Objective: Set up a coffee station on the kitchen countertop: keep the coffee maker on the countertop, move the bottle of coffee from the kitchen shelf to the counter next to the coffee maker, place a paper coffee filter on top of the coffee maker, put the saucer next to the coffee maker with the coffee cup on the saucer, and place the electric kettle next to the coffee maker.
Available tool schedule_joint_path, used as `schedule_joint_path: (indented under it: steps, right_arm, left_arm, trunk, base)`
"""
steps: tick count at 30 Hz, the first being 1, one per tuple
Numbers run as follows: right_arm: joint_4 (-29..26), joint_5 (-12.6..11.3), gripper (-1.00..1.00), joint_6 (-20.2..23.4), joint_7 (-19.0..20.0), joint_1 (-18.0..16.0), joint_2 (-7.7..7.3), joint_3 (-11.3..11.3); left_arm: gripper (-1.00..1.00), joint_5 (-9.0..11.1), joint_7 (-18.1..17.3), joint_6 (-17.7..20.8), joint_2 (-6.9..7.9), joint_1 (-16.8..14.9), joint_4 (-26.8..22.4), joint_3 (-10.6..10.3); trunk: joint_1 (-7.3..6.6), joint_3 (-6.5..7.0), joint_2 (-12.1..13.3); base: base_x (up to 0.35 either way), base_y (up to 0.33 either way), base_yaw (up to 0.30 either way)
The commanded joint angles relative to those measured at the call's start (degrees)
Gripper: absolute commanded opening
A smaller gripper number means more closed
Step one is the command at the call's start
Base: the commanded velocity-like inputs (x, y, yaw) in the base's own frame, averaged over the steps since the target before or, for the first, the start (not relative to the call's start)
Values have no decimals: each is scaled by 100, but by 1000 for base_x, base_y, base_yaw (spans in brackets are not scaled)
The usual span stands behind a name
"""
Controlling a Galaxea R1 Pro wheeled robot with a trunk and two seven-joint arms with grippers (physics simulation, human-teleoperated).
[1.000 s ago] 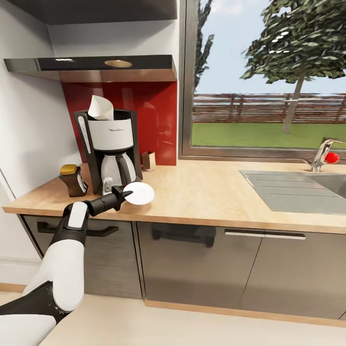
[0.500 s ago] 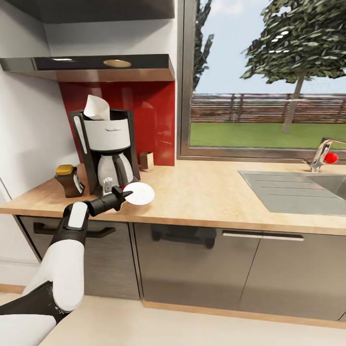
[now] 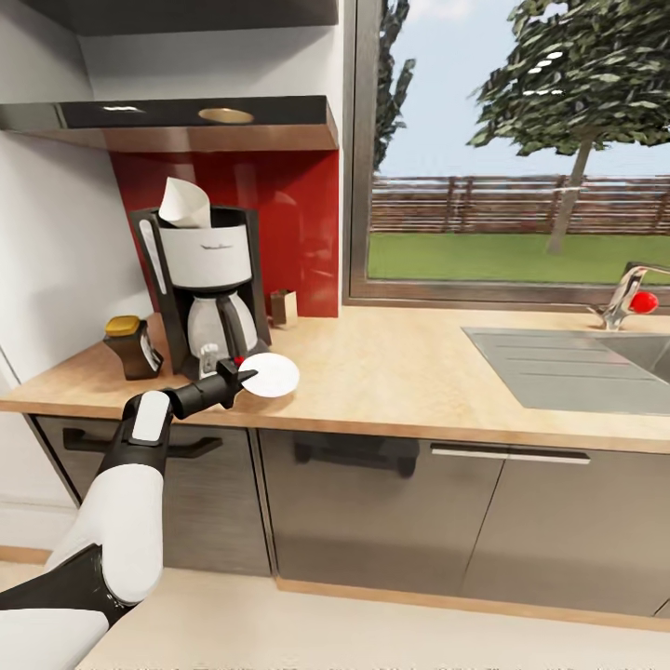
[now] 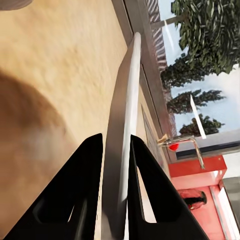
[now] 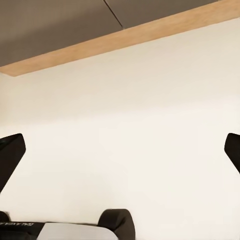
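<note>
White saucer (image 3: 273, 374) pinched edgewise in left gripper (image 3: 244, 376); right gripper (image 5: 120, 150) wide open, empty.

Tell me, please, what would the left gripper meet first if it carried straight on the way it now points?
Probably nothing soon: the left gripper, clamping the saucer, points rightward along the bare kitchen countertop toward the sink. Depth is uncertain.

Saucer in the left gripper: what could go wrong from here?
The left gripper pinches the saucer only by its rim, so it may tilt or slip out. It is held close to the coffee maker; a bump could shake off the paper coffee filter resting loosely on top.
</note>
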Motion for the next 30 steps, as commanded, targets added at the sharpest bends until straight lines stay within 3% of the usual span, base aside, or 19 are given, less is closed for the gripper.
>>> schedule_joint_path:
  steps: [1,30]
  right_arm:
    - [4,27,100,-18,16,-4,-1,-26]
    - [5,27,100,-18,15,-4,-1,-26]
  left_arm:
    - [-100,-41,-45,35,-7,-7,0,35]
    - [-100,-42,-45,35,-7,-6,23,35]
  trunk:
    - [-1,-15,-3]
    - [-1,-172,-3]
  base:
    - [0,0,0]
    - [0,0,0]
